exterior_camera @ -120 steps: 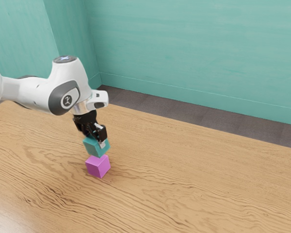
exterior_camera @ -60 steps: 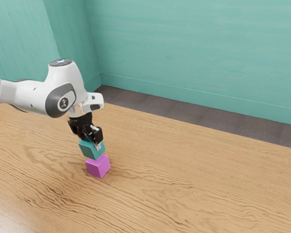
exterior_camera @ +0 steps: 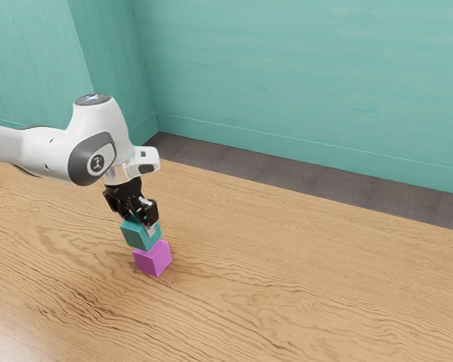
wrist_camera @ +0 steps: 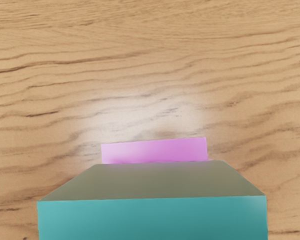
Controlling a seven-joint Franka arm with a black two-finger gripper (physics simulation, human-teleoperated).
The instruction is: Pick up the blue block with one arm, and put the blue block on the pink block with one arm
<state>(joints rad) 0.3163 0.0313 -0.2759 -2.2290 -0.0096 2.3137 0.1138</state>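
A teal-blue block (exterior_camera: 141, 234) hangs tilted in my black gripper (exterior_camera: 142, 224), whose fingers are shut on its two sides. Right beneath it the pink block (exterior_camera: 152, 259) rests on the wooden table (exterior_camera: 302, 279), offset slightly toward the exterior view's right. The held block's lower corner is at or just above the pink block's top; I cannot tell whether they touch. In the wrist view the blue block (wrist_camera: 152, 205) looms large under the hand, and a strip of the pink block (wrist_camera: 154, 150) shows just beyond it.
Bare wood-grain table stretches all around the two blocks. A dark floor strip (exterior_camera: 325, 181) and teal walls (exterior_camera: 302, 68) lie past the table's far edge. My white arm (exterior_camera: 53, 151) reaches in from the exterior view's left.
My hand has carried the blue block down and a little toward the exterior view's left, closing the gap above the pink block. The pink block has stayed put.
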